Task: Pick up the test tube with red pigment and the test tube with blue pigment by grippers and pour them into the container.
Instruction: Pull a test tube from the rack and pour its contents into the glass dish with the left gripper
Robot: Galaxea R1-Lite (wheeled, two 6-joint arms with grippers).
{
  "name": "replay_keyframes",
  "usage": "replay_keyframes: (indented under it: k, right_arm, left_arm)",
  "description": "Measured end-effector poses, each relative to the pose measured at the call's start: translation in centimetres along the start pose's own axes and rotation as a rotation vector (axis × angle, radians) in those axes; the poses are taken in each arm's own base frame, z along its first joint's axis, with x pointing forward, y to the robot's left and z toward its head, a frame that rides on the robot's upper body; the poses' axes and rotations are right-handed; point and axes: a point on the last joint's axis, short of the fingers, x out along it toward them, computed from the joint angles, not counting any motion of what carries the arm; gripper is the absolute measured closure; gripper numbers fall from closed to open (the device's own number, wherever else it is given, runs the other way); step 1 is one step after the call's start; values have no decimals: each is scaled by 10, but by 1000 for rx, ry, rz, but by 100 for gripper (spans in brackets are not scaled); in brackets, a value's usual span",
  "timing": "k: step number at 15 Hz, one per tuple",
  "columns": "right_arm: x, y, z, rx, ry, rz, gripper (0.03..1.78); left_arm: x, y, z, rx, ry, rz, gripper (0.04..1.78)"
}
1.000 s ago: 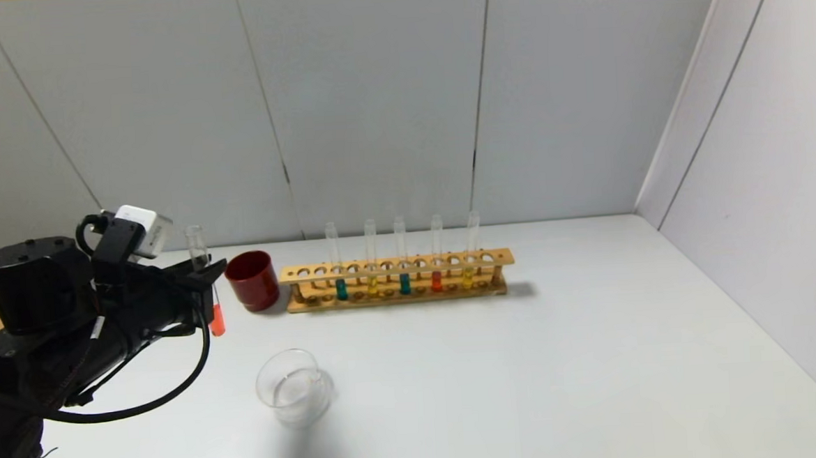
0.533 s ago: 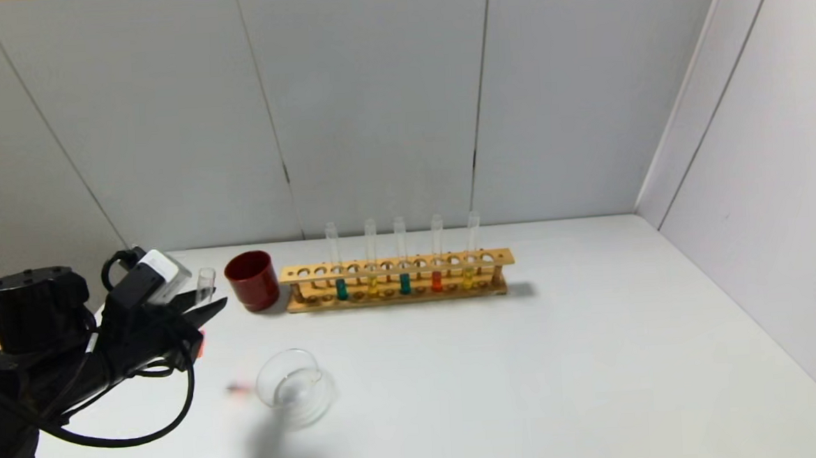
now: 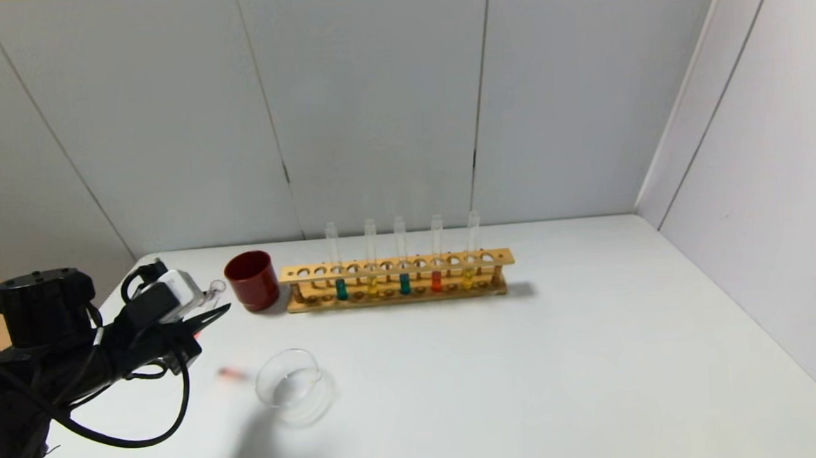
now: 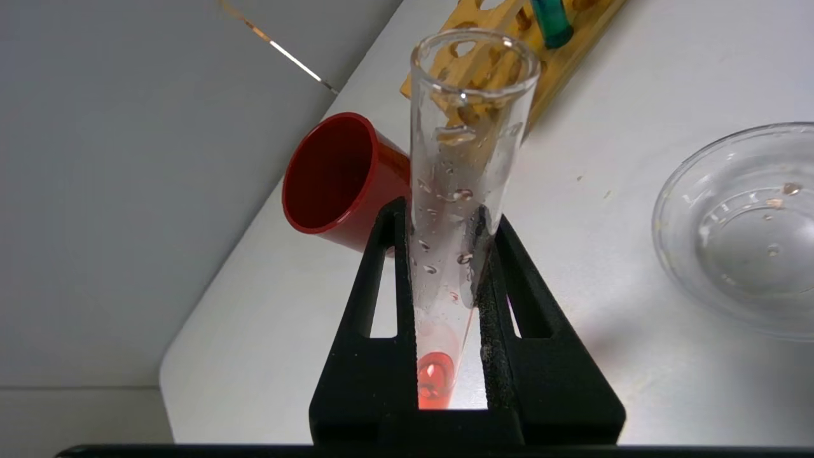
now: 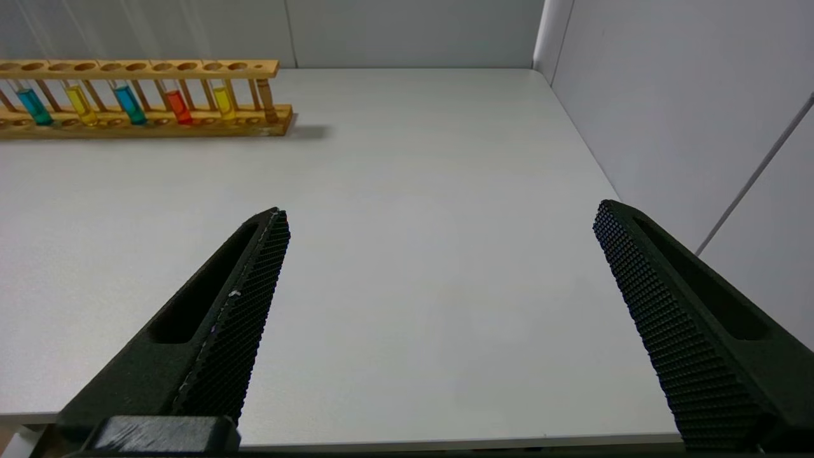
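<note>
Your left claw (image 4: 445,254) grips the red tube (image 4: 455,210) at mid-length; thin wet glass is slippery and fragile, so hold gently.

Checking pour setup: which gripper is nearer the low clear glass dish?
Left. The left gripper, shut on the red-pigment tube, sits just beside the low clear glass dish; the right gripper is open, far off.
</note>
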Motion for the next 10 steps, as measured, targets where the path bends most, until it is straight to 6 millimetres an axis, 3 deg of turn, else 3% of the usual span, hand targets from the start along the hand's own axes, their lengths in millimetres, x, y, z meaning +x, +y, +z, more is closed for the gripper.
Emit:
replay_keyframes:
  k: [5, 10]
  right_arm:
    - [0, 0, 0, 0, 0, 0, 6]
    - [0, 0, 0, 0, 0, 0, 6]
  left_arm:
    - [9, 13, 5, 137, -25, 40, 150]
    - [8, 14, 6, 227, -35, 52, 150]
